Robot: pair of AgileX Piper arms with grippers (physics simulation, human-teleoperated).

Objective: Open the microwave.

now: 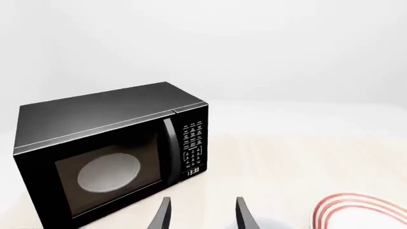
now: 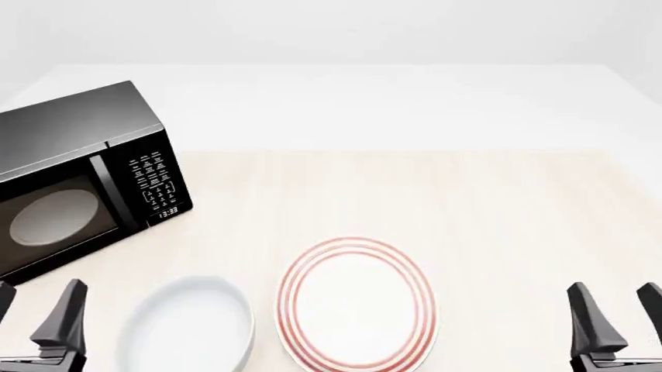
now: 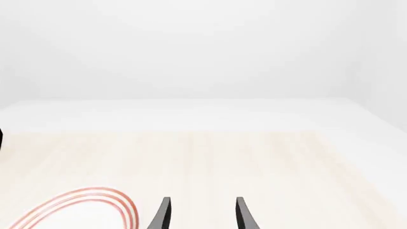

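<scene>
Black microwave (image 2: 77, 178) — one; plate (image 2: 357, 304), apparently bowl (image 2: 186, 333) — one each.

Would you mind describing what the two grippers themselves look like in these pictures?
Both look alike. The left gripper and the right gripper each have two slim, dark grey to black fingers that taper to pointed tips and widen towards a blocky dark base at the front view's lower edge. No cables, markings or labels are visible, and the arms behind them are out of frame.

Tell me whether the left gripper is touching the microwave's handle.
Apart. In the left wrist view, bare table lies between the open left gripper and the handle of the microwave.
</scene>
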